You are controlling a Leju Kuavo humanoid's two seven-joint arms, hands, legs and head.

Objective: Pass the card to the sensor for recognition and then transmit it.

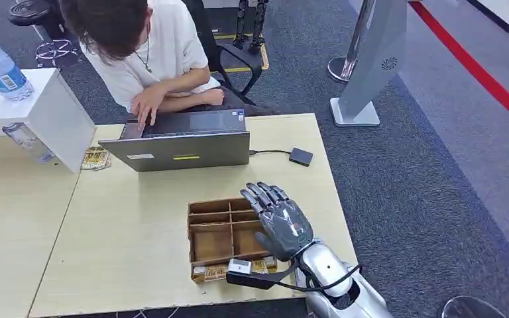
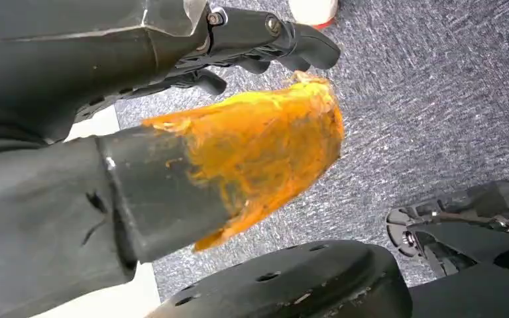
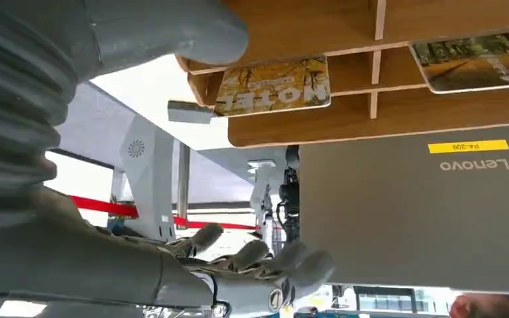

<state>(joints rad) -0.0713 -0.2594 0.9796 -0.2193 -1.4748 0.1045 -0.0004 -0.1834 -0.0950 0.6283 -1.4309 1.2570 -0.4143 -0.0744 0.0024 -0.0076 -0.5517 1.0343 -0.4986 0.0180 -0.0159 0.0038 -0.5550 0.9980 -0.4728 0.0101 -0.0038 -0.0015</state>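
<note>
Right hand occupies the lower centre of the head view, raised over the right side of the wooden compartment tray, palm down, fingers spread and holding nothing. Hotel card lies in a tray compartment. Left hand hangs above carpet; fingers are open. Laptop sits at the far edge of the desk.
</note>
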